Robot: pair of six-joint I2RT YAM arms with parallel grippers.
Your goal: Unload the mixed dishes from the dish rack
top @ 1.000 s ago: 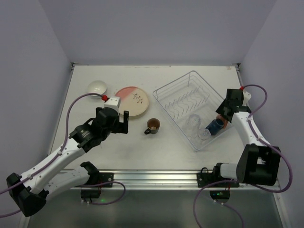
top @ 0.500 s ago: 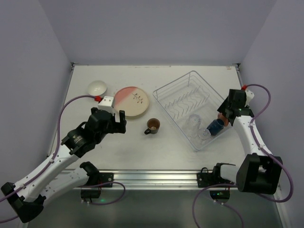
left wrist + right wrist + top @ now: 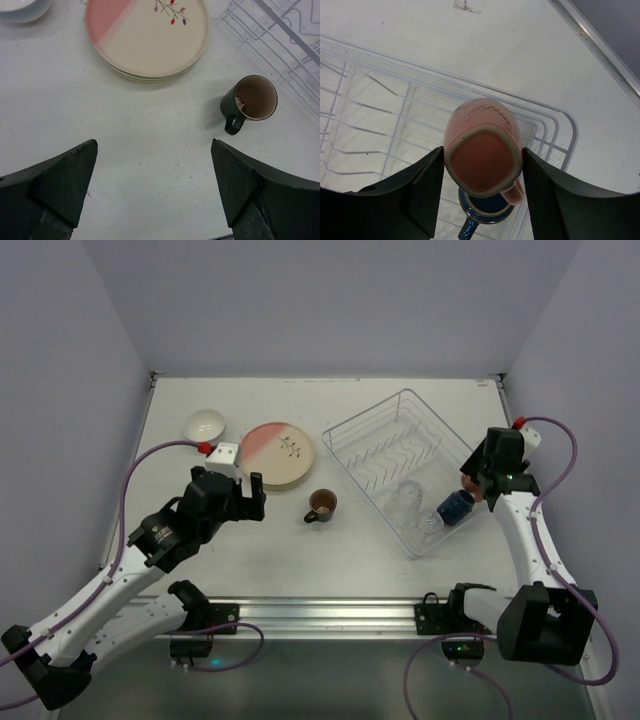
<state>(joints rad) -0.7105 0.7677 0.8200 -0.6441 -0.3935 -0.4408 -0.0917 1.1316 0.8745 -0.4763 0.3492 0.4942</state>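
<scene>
The wire dish rack (image 3: 372,435) stands at the right of the table. My right gripper (image 3: 482,155) is shut on the salmon cup (image 3: 480,135), holding it just above the rack's near right corner. The dark blue cup (image 3: 487,212) lies on its side directly below it, inside the rack (image 3: 380,100). Two clear glasses (image 3: 408,498) lie in the rack's near end beside the blue cup (image 3: 453,506). My left gripper (image 3: 154,150) hangs open over bare table, with the brown cup (image 3: 249,100) ahead to its right and the stacked plates (image 3: 150,37) ahead.
A small white bowl (image 3: 205,424) sits at the far left, beside the plates (image 3: 277,454). The brown cup (image 3: 321,505) stands upright between the plates and the rack. Grey walls close the table on three sides.
My right arm has risen a little with the salmon cup held. The left arm drew back slightly toward the left, then stayed still with its jaws wide.
</scene>
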